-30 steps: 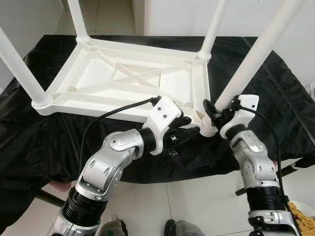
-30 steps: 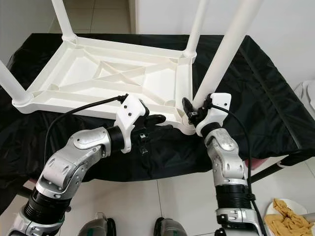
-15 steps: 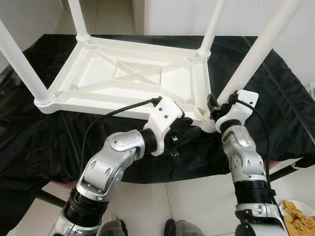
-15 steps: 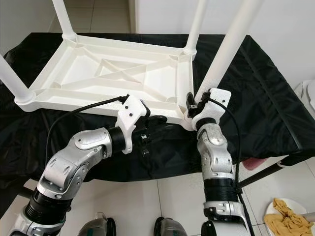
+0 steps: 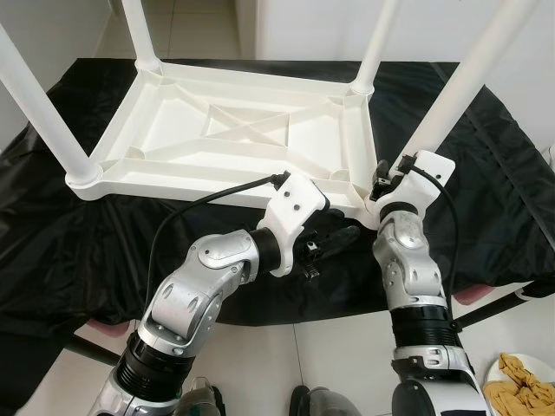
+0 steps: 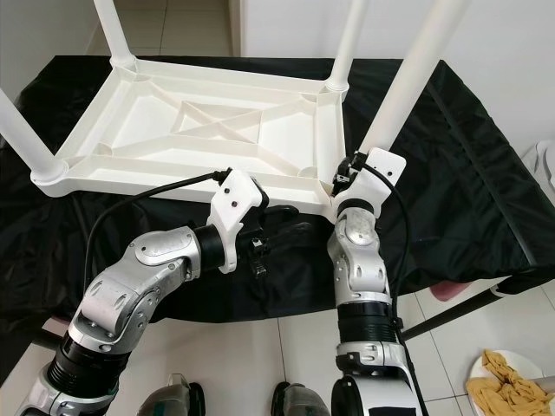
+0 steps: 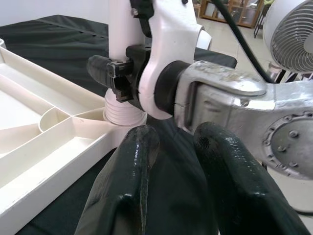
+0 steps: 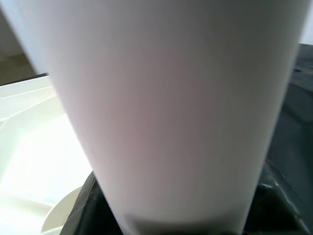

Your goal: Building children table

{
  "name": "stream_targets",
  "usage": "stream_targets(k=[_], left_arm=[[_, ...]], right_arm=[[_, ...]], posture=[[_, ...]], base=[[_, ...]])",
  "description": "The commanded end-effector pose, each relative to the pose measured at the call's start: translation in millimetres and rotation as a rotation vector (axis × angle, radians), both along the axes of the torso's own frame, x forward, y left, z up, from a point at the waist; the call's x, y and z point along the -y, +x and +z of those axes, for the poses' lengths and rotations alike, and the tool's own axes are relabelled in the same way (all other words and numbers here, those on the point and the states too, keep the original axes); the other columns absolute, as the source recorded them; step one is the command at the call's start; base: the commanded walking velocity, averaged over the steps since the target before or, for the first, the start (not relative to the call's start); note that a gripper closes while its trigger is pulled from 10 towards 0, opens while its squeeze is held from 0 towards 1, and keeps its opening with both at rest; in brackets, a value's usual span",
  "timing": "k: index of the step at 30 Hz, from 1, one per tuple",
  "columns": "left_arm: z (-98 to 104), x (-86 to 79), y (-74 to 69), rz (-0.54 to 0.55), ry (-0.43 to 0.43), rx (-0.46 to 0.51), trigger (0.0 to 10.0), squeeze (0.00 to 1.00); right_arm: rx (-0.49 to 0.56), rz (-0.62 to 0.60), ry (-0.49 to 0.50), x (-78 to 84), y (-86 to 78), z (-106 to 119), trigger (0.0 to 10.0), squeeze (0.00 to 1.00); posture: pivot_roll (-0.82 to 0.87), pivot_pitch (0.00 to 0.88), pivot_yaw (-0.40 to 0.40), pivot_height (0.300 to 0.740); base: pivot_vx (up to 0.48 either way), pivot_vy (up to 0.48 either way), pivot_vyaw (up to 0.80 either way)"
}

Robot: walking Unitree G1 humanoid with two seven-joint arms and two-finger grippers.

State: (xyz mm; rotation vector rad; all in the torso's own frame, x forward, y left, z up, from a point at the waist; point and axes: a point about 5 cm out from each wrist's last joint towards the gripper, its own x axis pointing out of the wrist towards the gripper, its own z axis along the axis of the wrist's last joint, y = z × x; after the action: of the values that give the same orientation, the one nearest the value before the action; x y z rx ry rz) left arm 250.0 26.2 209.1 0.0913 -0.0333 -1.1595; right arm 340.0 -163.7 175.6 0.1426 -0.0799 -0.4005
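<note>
A white plastic children's table [image 5: 173,184] lies upside down on a black cloth, its legs pointing up. My right gripper [image 5: 388,178] is shut on the base of the near right leg [image 5: 451,87], where the leg enters the corner socket [image 7: 123,113]. In the right wrist view that leg [image 8: 166,107] runs between the black fingers [image 8: 80,215]. My left gripper [image 5: 340,236] lies low over the cloth just in front of the table's near rim, beside that corner. Its fingers [image 7: 134,161] stand narrowly open with nothing between them.
The black cloth [image 5: 69,243] covers a low platform and hangs over its near edge. Tiled floor lies below, with a plate of yellowish stuff [image 5: 523,379] at the lower right. A white fan [image 7: 293,29] stands to the right. The other legs rise at the far and left corners.
My right wrist has turned around the leg's base and the forearm has swung left, now standing more upright below the corner. The left gripper stays by the near rim.
</note>
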Motion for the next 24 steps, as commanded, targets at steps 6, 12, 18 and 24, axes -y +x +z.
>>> stream_targets(k=[6, 12, 18, 24], left_arm=[[0.5, 2.0, -3.7, 0.021, -0.016, -0.013, 10.0, 0.0], [0.6, 2.4, -4.2, 0.021, -0.019, -0.017, 10.0, 0.0], [0.4, 2.9, -4.6, 0.019, -0.022, -0.024, 10.0, 0.0], [0.3, 3.3, -5.1, 0.015, -0.024, -0.03, 10.0, 0.0]], right_arm=[[-0.099, -0.151, 0.033, 10.6, -4.8, -22.7, 10.0, 0.0], [-0.059, -0.112, 0.04, 8.9, -3.8, -19.0, 10.0, 0.0], [0.018, -0.047, 0.033, 9.3, -3.2, -11.3, 10.0, 1.0], [0.066, -0.018, 0.023, 11.2, -4.4, -5.9, 10.0, 1.0]], posture=[[0.04, 0.069, -0.027, 0.74], [0.04, 0.065, -0.028, 0.74], [0.04, 0.064, -0.027, 0.74], [0.04, 0.067, -0.024, 0.74]], base=[[0.0, 0.0, 0.0], [0.0, 0.0, 0.0], [0.0, 0.0, 0.0], [0.0, 0.0, 0.0]])
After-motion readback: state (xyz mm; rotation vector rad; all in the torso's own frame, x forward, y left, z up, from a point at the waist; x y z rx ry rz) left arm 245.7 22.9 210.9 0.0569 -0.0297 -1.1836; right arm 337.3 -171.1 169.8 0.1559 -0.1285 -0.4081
